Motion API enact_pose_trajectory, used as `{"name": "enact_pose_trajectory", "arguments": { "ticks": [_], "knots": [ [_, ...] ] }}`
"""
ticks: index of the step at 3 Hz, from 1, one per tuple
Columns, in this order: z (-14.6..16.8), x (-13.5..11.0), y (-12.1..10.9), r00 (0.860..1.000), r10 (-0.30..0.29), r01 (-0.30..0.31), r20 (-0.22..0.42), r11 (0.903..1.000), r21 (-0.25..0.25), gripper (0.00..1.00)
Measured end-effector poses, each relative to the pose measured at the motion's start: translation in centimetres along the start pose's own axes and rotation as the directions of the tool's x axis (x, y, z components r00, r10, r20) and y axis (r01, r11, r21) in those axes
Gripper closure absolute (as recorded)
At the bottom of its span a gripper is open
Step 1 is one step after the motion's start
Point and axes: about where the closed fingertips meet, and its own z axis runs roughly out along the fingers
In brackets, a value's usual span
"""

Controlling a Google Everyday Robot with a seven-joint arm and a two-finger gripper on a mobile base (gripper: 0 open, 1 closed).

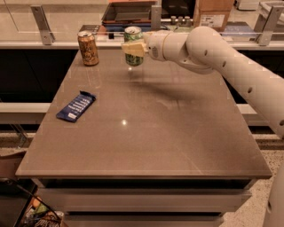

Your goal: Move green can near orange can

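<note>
The green can [132,36] is upright in my gripper [133,48], held a little above the brown table [142,133] near its far edge. The gripper's pale fingers [134,49] are shut across the can's lower half. The white arm comes in from the right. The orange can [88,48] stands upright on the table at the far left corner, about a can's width or two to the left of the green can.
A blue snack bar [76,106] lies on the left side of the table. Behind the table runs a counter with a dark tray [128,11] and a cardboard box [213,13]. Metal posts [41,24] stand along the counter edge.
</note>
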Motion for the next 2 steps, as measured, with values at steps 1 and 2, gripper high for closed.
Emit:
{"name": "enact_pose_trajectory", "arguments": {
  "ticks": [1,2],
  "knots": [
    [2.7,0.2,0.8,0.998,0.035,-0.033,0.044,0.9986,-0.04,1.0],
    [4.9,0.8,1.7,0.997,0.056,-0.052,0.045,0.9959,-0.074,1.0]
  ]
}}
